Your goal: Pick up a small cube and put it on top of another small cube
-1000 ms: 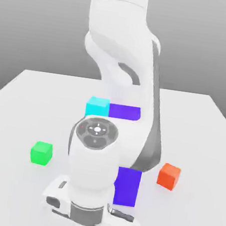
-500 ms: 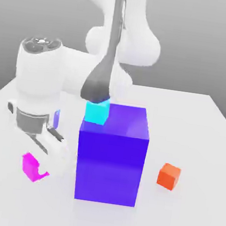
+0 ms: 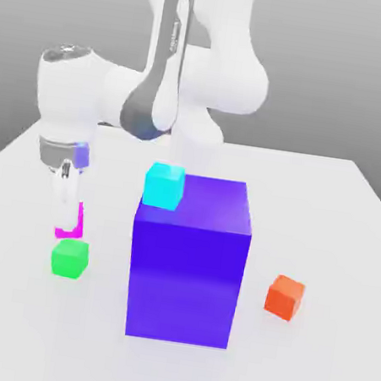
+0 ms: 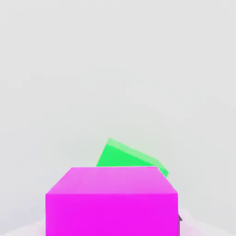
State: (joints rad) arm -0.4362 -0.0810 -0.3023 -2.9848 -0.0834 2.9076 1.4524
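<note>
The magenta cube [image 3: 79, 223] is hanging near the green cube [image 3: 70, 258], toward the exterior view's left, with a thin pale gap showing between them there. The gripper [image 3: 69, 221] is closing its fingers on the magenta cube, the jaws standing only as far apart as the cube is keeping them. One white finger is crossing the cube's face and hiding part of it.

Above, the hand is pointing downward and showing its narrow side to the exterior view. The arm [image 3: 118, 94] is reaching out from the background toward the exterior view's left, its forearm bending into the upright wrist, where a small blue-violet patch is showing beside the dark collar.

In the hand view, the magenta cube is showing a flat, plain face and a slightly paler one, its edges looking crisp and straight. It is partly covering the green cube, which is sitting turned at an angle to it. The green cube is resting on the pale table [image 3: 313, 373], looking plain and bright.

Farther out, the cyan cube [image 3: 164, 186] is sitting on the big purple-blue block [image 3: 187, 270], and the orange-red cube [image 3: 285, 298] is lying toward the exterior view's right.
</note>
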